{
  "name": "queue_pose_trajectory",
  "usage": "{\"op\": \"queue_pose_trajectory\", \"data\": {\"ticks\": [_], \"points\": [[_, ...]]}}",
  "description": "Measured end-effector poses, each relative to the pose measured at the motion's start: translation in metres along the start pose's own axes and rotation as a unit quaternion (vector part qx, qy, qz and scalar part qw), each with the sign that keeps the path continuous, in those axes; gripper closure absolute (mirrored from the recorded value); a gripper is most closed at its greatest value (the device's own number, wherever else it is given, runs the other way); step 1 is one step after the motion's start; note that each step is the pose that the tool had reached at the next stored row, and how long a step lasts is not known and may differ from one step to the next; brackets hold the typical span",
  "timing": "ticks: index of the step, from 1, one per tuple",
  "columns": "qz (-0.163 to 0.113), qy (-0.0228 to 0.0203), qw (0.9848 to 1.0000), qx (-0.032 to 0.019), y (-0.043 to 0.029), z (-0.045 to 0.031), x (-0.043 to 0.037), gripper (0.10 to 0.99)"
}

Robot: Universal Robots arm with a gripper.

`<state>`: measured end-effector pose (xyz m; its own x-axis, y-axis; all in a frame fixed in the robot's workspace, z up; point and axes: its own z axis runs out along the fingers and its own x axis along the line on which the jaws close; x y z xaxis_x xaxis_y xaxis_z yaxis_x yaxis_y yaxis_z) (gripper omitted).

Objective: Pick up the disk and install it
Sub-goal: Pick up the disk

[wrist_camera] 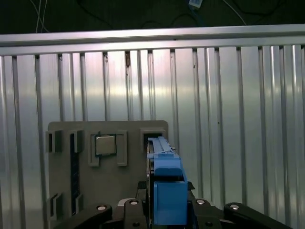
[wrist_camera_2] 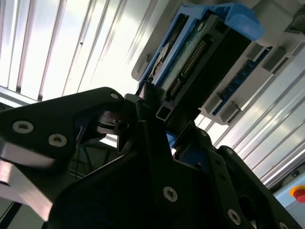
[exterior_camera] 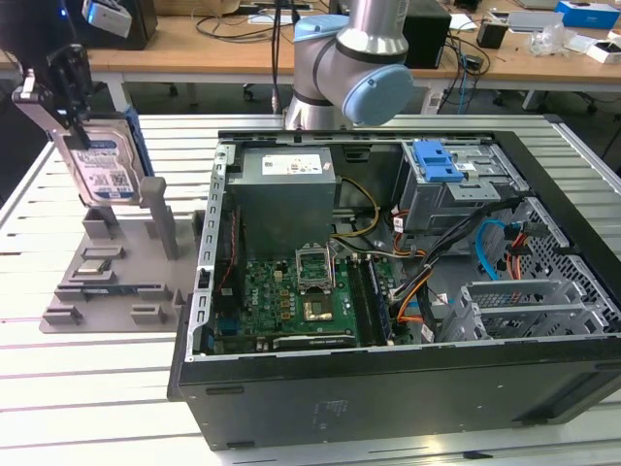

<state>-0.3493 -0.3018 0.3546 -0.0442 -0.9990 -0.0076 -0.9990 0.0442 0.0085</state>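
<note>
**Disk clamped upright over the grey holder tray**

The disk [exterior_camera: 102, 170] stands on edge at the exterior view's left. It is a flat silver metal slab with a blue-and-white label on its broad face and a blue plastic rail along its far side. The black gripper [exterior_camera: 70, 115] is clenched on its upper end, fingers pressed against both broad faces. In the second wrist view the disk [wrist_camera_2: 200, 57] juts out from between the dark, bolted fingers of the gripper [wrist_camera_2: 157, 114], showing a row of connector pins and ridged blue rails.

The disk's lower edge sits at or just above an upright slot of the matte grey holder tray [exterior_camera: 107, 282]. Whether it is clear of that slot I cannot tell. In the first wrist view the blue rail of the disk [wrist_camera: 167, 191] lines up over a rectangular pocket in the holder tray [wrist_camera: 62, 167], beside a square metal-topped processor chip [wrist_camera: 105, 145] seated in its own recess.

The tray lies on a table [exterior_camera: 58, 388] of ribbed aluminium slats. Just beside it, toward the exterior view's right, is an open black computer case [exterior_camera: 388, 398] lying on its side. Inside are a green motherboard [exterior_camera: 291, 301], a grey power supply box [exterior_camera: 286, 184] with a white sticker, and a ridged blue latch [exterior_camera: 437, 160] on the metal drive cage. The arm [exterior_camera: 374, 68], smooth grey with a pale blue cap, rises behind the case.
</note>
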Motion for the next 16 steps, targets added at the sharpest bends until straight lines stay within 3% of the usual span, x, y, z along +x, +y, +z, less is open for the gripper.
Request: {"op": "queue_pose_trajectory", "data": {"ticks": [2, 7, 8, 16], "points": [[0.0, 0.0, 1.0, 0.0, 0.0001, -0.0131, -0.0012, 0.718], [0.0, 0.0, 1.0, 0.0, 0.0003, -0.0302, -0.0027, 0.718], [0.0, 0.0, 1.0, 0.0, 0.0004, -0.0372, -0.0032, 0.718], [0.0, 0.0, 1.0, 0.0, 0.0008, -0.0689, -0.0051, 0.718]]}}
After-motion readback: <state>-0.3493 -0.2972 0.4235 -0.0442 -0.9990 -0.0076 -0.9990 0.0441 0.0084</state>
